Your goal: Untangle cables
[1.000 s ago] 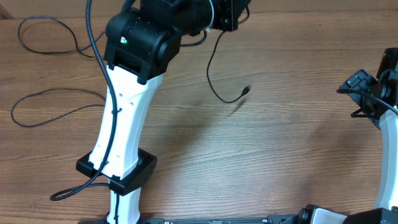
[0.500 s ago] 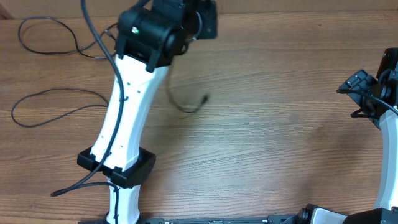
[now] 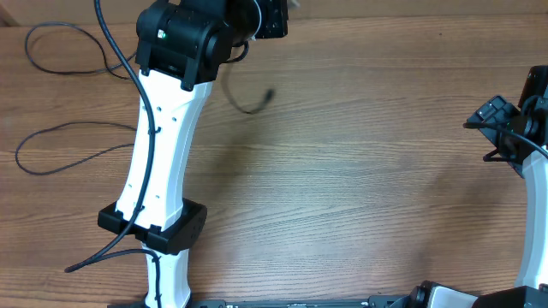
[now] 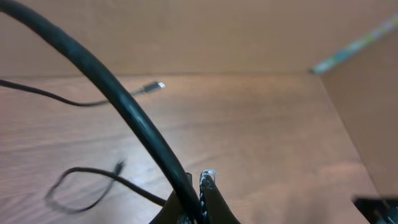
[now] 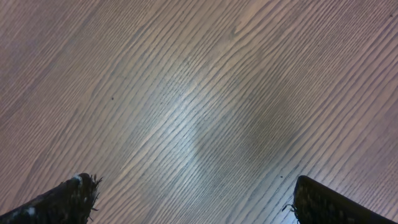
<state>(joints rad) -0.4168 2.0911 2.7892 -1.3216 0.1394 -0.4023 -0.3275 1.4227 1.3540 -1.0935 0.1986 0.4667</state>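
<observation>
L gripper [image 4: 200,186], clenched on one cable [image 3: 248,110], has swung left, carrying its plug end [image 3: 270,94] over the table [image 3: 360,188] toward the upper cable [image 3: 26,47] and lower cable [image 3: 86,125] lying apart at far left, so separation looks approx. done; R gripper [image 5: 193,186] idles released.
</observation>
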